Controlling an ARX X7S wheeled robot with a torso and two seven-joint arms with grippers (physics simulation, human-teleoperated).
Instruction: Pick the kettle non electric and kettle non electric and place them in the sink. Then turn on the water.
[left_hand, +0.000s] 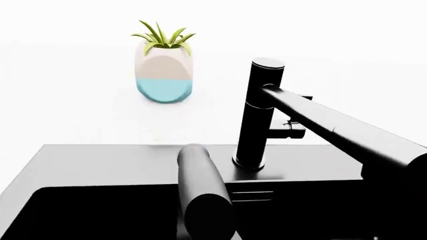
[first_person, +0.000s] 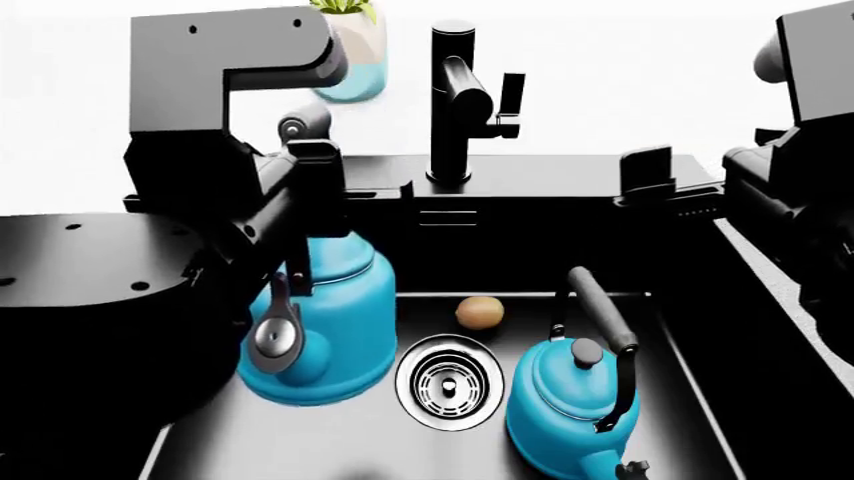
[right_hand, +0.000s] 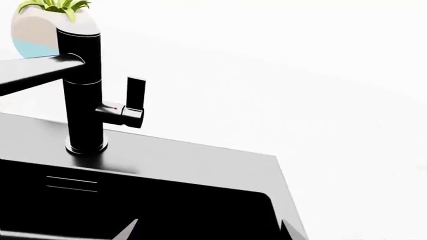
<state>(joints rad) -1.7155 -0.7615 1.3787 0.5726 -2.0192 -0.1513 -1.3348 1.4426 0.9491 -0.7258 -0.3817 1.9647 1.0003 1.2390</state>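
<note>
Nearest in the head view, the right kettle (first_person: 574, 405) stands upright in the sink (first_person: 747, 330), right of the round drain (first_person: 450, 381). The left kettle (first_person: 327, 320) is held up above the sink, left of the drain, half hidden by the left arm (first_person: 227, 180), which hangs over it. The left pincer is closed on its handle. A small brown egg-shaped object (first_person: 481, 312) lies just beyond the drain. Farther back the black faucet (first_person: 461, 95) rises from the rim, side lever (right_hand: 135, 92) upright. The right pincer (first_person: 650, 170) hovers above the sink; state unclear. Farthest, a potted plant (left_hand: 165, 70) stands on the white surface (left_hand: 320, 30)
</note>
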